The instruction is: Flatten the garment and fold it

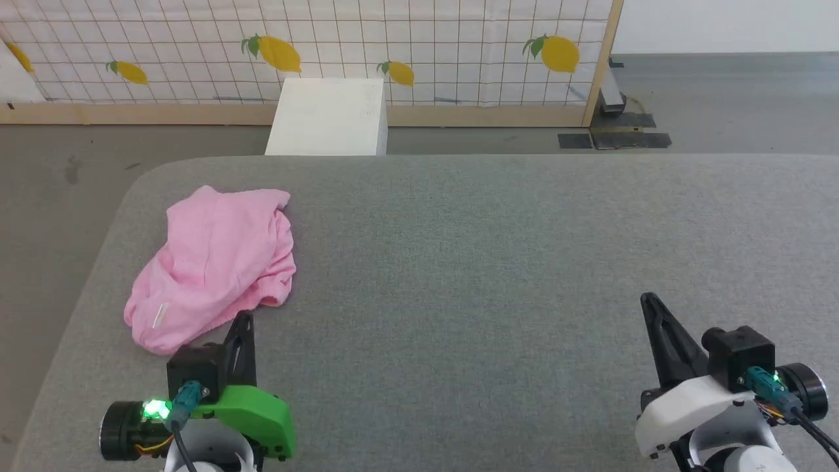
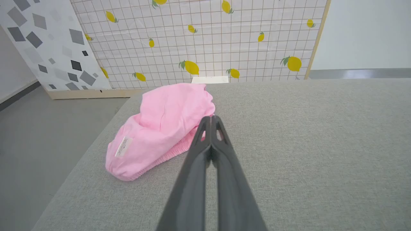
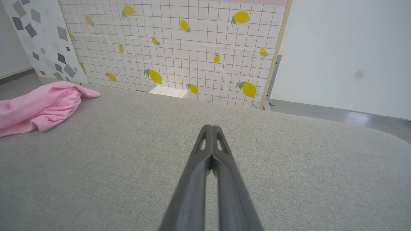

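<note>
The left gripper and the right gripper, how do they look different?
The left gripper has a green shell behind its fingers; the right gripper has a white one. The left gripper sits right by the near edge of the pink garment; the right gripper is far from it, over bare grey table. Both have dark fingers, shut tight, holding nothing.

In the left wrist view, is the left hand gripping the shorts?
No, the left hand is shut with no cloth in it; the shorts lie crumpled just past its tips.
</note>
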